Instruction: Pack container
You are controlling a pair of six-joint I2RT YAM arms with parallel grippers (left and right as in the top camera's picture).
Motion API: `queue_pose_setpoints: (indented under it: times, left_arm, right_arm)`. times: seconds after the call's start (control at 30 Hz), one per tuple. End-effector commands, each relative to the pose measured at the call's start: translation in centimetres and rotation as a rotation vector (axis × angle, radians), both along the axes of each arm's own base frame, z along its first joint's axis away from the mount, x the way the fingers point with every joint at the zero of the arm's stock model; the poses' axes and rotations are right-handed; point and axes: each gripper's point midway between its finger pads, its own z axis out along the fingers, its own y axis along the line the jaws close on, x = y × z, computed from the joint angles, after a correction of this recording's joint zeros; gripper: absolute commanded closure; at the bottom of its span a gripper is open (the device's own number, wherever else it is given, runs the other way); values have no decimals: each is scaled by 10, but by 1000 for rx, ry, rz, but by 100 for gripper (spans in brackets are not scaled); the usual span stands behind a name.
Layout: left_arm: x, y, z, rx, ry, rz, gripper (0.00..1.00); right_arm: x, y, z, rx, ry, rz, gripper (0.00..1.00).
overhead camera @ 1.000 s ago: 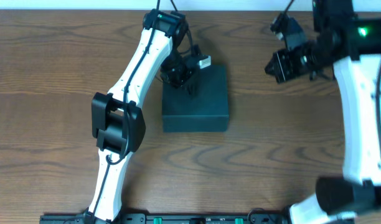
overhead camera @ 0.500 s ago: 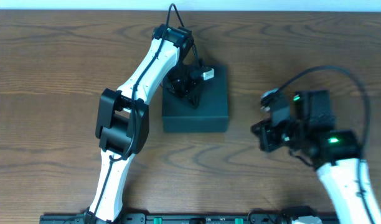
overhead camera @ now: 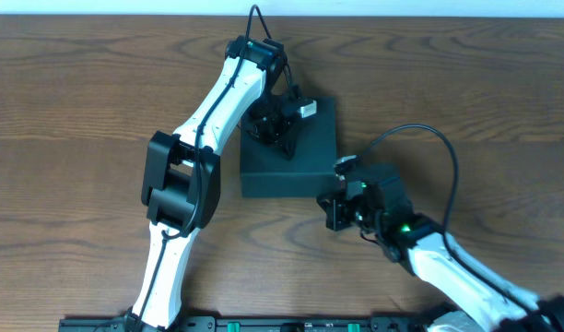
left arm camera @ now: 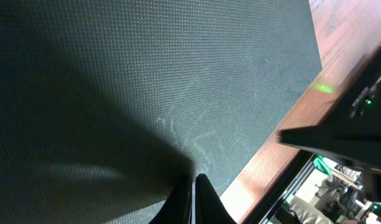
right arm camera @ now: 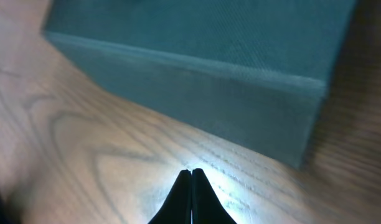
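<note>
While the container [overhead camera: 310,161] sits shut a little toward 12 o'clock of the table's [overhead camera: 70,111] middle, my left gripper [left arm camera: 195,185] is clenched on nothing at its lid near the middle, toward the front edge, and my right gripper [right arm camera: 191,177], clenched and empty too, hangs low just off its 5 o'clock corner. I judge packing nearly done; next, press the flap flat. A second ago my right arm was at 1 o'clock, well apart
</note>
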Motion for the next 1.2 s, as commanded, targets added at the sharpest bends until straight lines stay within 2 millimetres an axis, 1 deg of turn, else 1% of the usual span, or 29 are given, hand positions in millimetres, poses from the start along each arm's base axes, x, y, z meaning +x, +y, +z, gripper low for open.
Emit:
queue_pose_setpoints:
  times: [0.0, 0.1, 0.2, 0.33, 0.4, 0.53, 0.63, 0.7, 0.77, 0.83, 0.87, 0.9, 0.93, 1.0, 1.03, 1.1, 1.17]
  left_arm:
    - [2, 8, 2, 39, -30, -4, 94]
    - [1, 8, 3, 40, -27, -4, 94]
    - [1, 8, 3, 40, -27, -3, 94]
    - [1, 8, 3, 39, -27, -3, 94]
    - [1, 8, 3, 39, -27, -3, 94]
    - [1, 7, 3, 31, -24, -2, 94]
    - [1, 5, 5, 22, -19, 8, 94]
    - [2, 5, 12, 16, -27, 29, 94]
    - [4, 6, 25, 2, -60, 35, 94]
    - [6, 10, 47, -15, -116, 42, 94]
    - [7, 14, 64, -20, -159, 48, 94]
    - [5, 19, 83, -26, -203, 60, 94]
    - [2, 23, 101, -38, -238, 69, 94]
    - [-14, 31, 142, -62, -312, 75, 94]
    - [-22, 38, 158, -57, -347, 77, 94]
    - [-39, 50, 183, -31, -396, 104, 94]
    - [-58, 60, 204, -14, -434, 134, 94]
  right_arm:
    - [14, -7, -19, -53, 15, -119, 98]
    - [21, -4, -27, -38, 18, -138, 98]
    - [23, -3, -25, -33, 10, -139, 98]
    - [37, -12, -21, -56, -45, -214, 99]
    - [40, -12, -18, -49, -58, -220, 99]
    - [38, -9, -18, -23, -32, -231, 98]
    - [25, 6, -12, 45, 10, -149, 99]
    - [13, 11, -6, 73, 50, -103, 98]
    - [1, 7, 0, 54, 87, -89, 98]
    - [-9, 2, 13, 27, 79, -61, 99]
    - [-13, -1, 25, 21, 58, -44, 98]
    - [-17, -3, 41, 21, 20, -25, 99]
    - [-20, -5, 55, 21, -18, -7, 99]
    - [-31, -11, 89, 27, -108, 25, 98]
    - [-38, -15, 101, 33, -135, 31, 99]
    - [-50, -21, 116, 49, -165, 30, 99]
    - [-65, -28, 122, 53, -169, 33, 98]
